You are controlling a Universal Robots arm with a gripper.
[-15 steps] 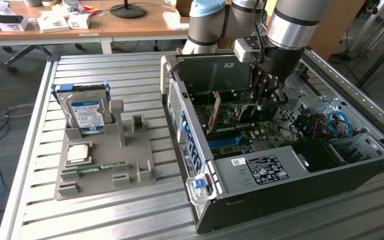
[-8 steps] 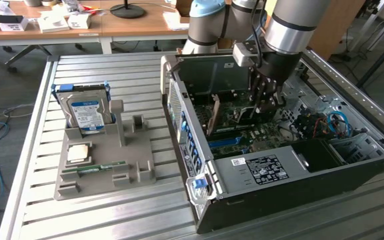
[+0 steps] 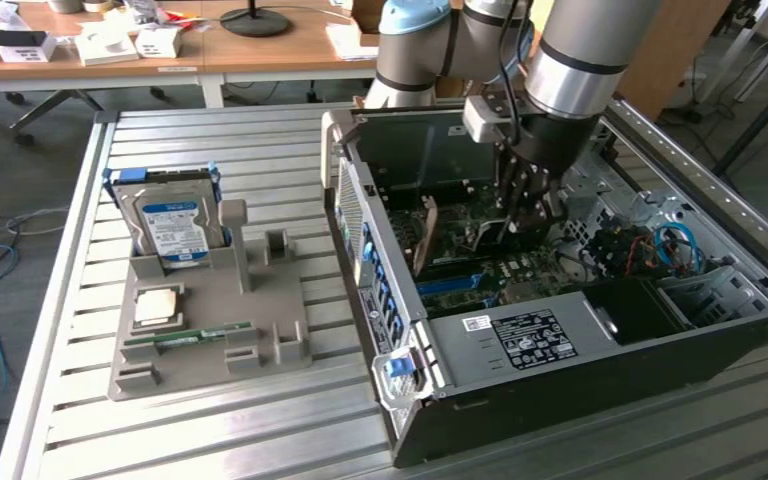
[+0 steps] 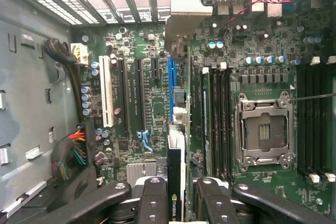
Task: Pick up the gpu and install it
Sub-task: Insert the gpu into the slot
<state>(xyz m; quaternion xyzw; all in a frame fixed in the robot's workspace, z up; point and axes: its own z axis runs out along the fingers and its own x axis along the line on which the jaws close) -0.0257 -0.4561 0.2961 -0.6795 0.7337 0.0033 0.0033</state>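
Black two-fingered gripper [image 3: 528,215] [image 4: 179,192], lowered inside the open black metal computer case [image 3: 558,400], is closed on the thin dark gpu card [image 4: 175,203] (seen edge-on) over the green motherboard [image 4: 147,103], in line with its blue slot [image 4: 171,77].

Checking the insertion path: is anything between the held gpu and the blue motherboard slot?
Nothing visible does. The gpu, held by the gripper, hangs above the blue slot, whose visible length is bare.
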